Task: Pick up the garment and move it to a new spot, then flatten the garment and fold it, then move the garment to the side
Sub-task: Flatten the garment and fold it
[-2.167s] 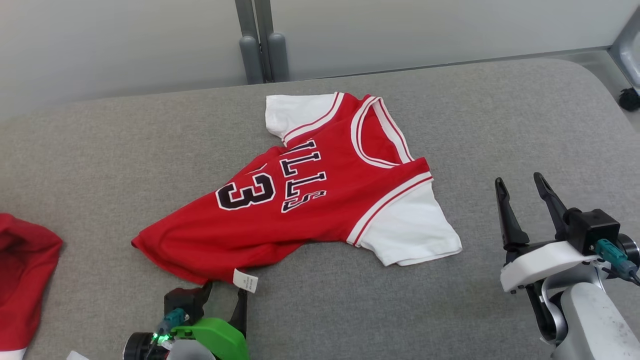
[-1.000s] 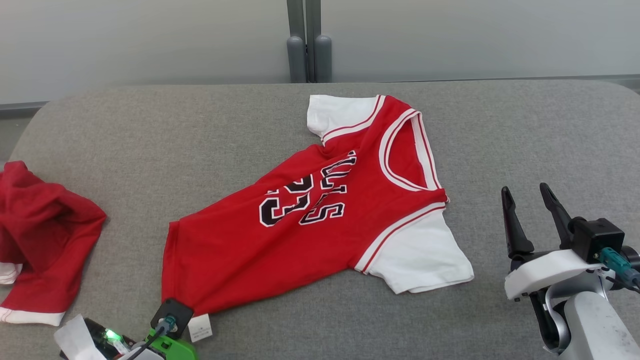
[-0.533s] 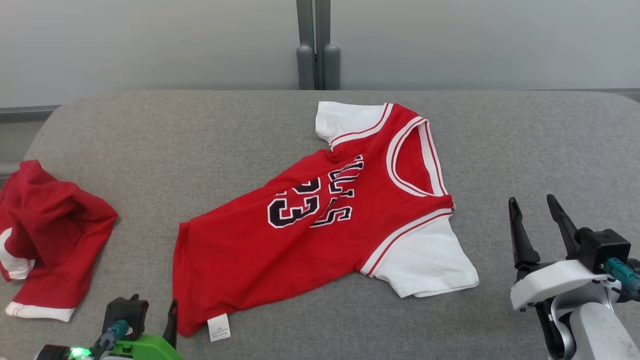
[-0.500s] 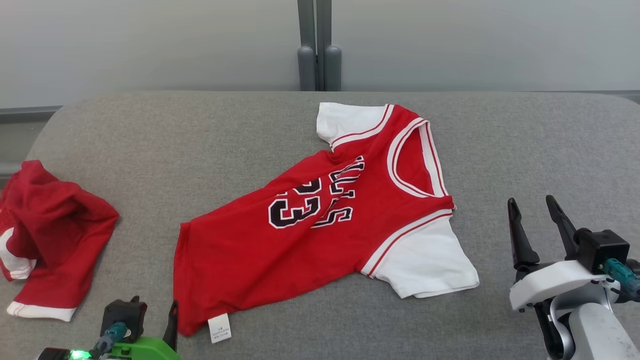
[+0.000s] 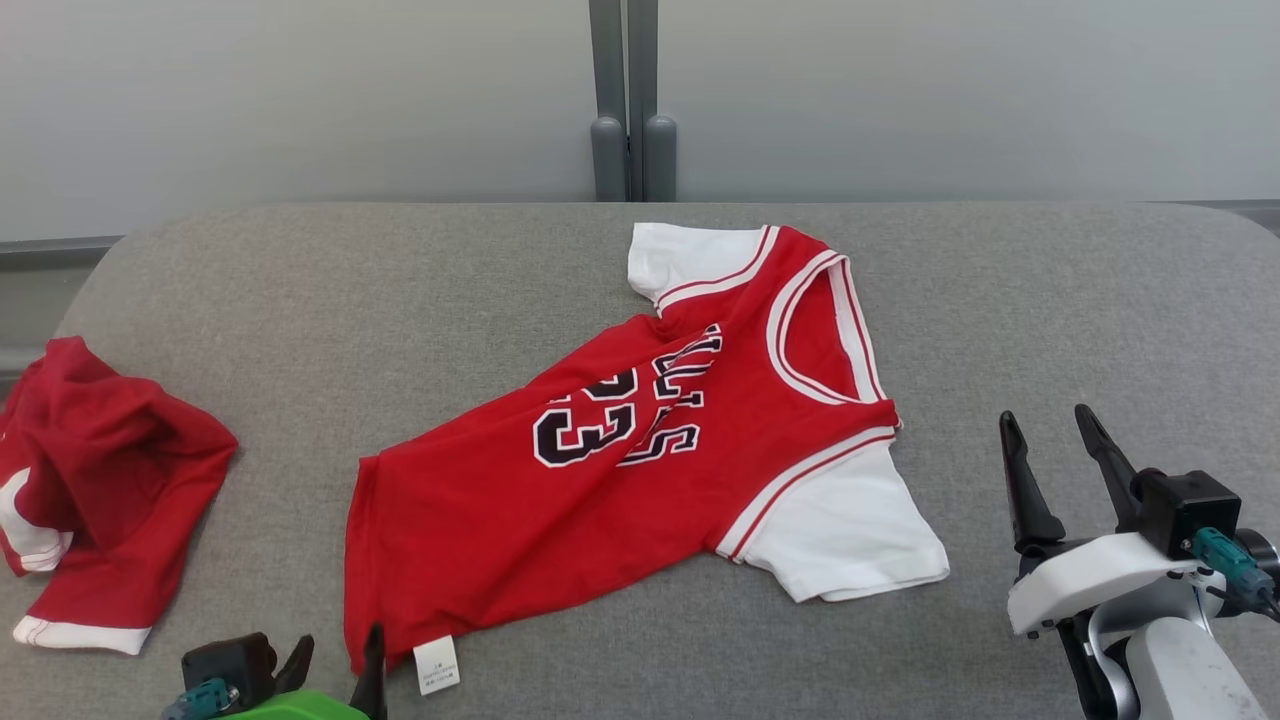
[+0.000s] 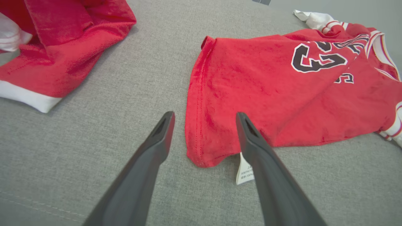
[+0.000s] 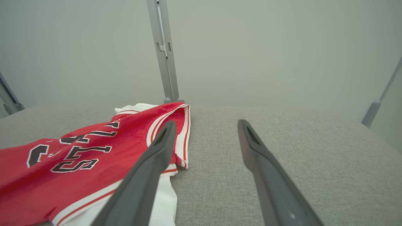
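Observation:
The garment (image 5: 620, 470), a red jersey with white sleeves and black "23" lettering, lies spread at a slant on the grey padded table (image 5: 300, 300). Its hem corner with a white tag (image 5: 436, 665) points at me. My left gripper (image 5: 338, 645) stands open just short of that corner, holding nothing. In the left wrist view the left gripper (image 6: 204, 114) has its fingers on either side of the hem corner of the garment (image 6: 282, 94), above the cloth. My right gripper (image 5: 1045, 425) hovers open to the right of the white sleeve. From the right wrist, the right gripper (image 7: 206, 123) stands beside the garment's (image 7: 78, 166) collar.
A second red garment (image 5: 100, 480) lies crumpled at the table's left edge, also seen as a red heap (image 6: 62, 40) in the left wrist view. A grey post (image 5: 630, 150) stands behind the table against a pale wall. Bare grey padding (image 5: 1100, 300) stretches to the right.
My left gripper has stayed open and drawn back a little. The hem rests on the table. The head view has shifted slightly.

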Motion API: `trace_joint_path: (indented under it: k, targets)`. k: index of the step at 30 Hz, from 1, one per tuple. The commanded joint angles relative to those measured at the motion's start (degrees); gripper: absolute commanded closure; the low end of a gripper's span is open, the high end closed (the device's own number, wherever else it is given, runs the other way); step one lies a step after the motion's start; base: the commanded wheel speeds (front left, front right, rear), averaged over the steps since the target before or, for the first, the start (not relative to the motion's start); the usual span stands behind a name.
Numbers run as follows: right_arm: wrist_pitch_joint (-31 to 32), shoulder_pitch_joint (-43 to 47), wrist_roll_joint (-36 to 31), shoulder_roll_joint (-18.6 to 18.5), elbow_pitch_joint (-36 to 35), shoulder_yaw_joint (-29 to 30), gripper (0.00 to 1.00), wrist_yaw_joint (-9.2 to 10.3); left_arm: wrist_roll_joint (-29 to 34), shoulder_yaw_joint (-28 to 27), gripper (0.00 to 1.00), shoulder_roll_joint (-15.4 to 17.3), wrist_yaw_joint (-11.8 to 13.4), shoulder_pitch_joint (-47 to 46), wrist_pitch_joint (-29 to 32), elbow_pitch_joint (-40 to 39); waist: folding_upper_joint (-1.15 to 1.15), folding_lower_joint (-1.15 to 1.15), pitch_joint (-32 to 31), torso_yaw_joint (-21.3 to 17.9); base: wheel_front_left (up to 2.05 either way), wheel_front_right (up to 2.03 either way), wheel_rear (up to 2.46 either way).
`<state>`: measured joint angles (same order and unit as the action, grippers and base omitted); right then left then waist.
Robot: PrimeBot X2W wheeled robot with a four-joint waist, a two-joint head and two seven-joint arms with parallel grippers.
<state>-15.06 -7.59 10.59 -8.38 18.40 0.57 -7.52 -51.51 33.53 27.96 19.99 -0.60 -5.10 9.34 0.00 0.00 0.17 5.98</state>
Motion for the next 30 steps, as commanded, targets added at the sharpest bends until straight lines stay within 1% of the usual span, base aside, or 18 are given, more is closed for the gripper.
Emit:
trace_joint_path:
  k: [1,5,12,15,16,17,18,20,23,27,30]
  targets:
    - [-0.16,0.13,0.30,-0.17,0.29,-0.22,0.00,0.06,-0.47,0.21,0.00,-0.23,-0.80,-0.26,0.24,1.89,0.00,0.00,-0.07,-0.22,0.00,0.00,0.00]
    - [-0.15,-0.73,0.45,-0.50,0.44,-0.71,0.00,0.06,-0.48,2.08,0.00,-1.59,-3.04,-2.81,2.43,7.45,0.00,0.00,0.23,-0.72,0.00,0.00,0.00]
    - [-0.14,-1.70,0.61,-0.70,0.67,-1.40,0.00,0.06,-4.12,2.07,0.00,-4.83,-7.36,-6.71,4.92,15.69,0.00,0.00,1.23,-1.44,0.00,0.00,0.00]
    - [-0.14,-1.98,0.63,-0.64,0.79,-1.65,0.00,0.06,-4.28,2.62,0.00,-5.59,-8.07,-8.07,6.47,19.12,0.00,0.00,1.65,-1.79,0.00,0.00,0.00]
    - [-0.14,-2.03,0.62,-0.60,0.89,-1.74,0.00,0.06,-4.62,2.91,0.08,-6.17,-8.40,-8.27,7.06,20.37,0.00,0.00,1.70,-1.92,0.00,0.00,0.00]
    - [-0.14,-2.05,0.61,-0.58,0.95,-1.82,0.00,0.06,-4.73,2.98,0.23,-6.42,-8.69,-8.48,7.25,21.18,0.00,0.00,1.75,-2.06,0.00,0.00,0.00]
    - [-0.14,-2.12,0.66,-0.56,1.02,-1.86,0.00,0.06,-4.78,3.06,0.61,-6.67,-9.02,-8.81,7.11,21.98,0.00,0.00,1.82,-2.20,0.00,0.00,0.00]
    - [-0.14,-2.30,0.79,-0.65,1.05,-1.75,0.00,0.06,-4.25,2.87,1.00,-6.47,-9.59,-9.42,5.95,22.77,0.00,0.00,1.98,-2.42,0.00,0.00,0.00]
    - [-0.14,-2.36,0.82,-0.69,0.90,-1.63,0.00,0.06,-3.45,2.22,1.00,-5.05,-10.11,-10.20,4.07,22.88,0.00,0.00,2.28,-2.68,0.00,0.00,0.00]
    - [-0.15,-2.44,0.83,-0.73,0.72,-1.37,0.00,0.06,-2.35,1.16,1.00,-2.18,-9.30,-11.76,2.43,21.23,0.00,0.00,2.63,-2.72,0.00,0.00,0.00]
    - [-0.15,-2.36,0.69,-0.49,0.86,-1.47,0.00,0.06,-1.39,0.97,1.00,-0.29,-8.48,-12.25,2.64,20.85,0.00,0.00,2.63,-2.76,0.00,0.00,0.00]
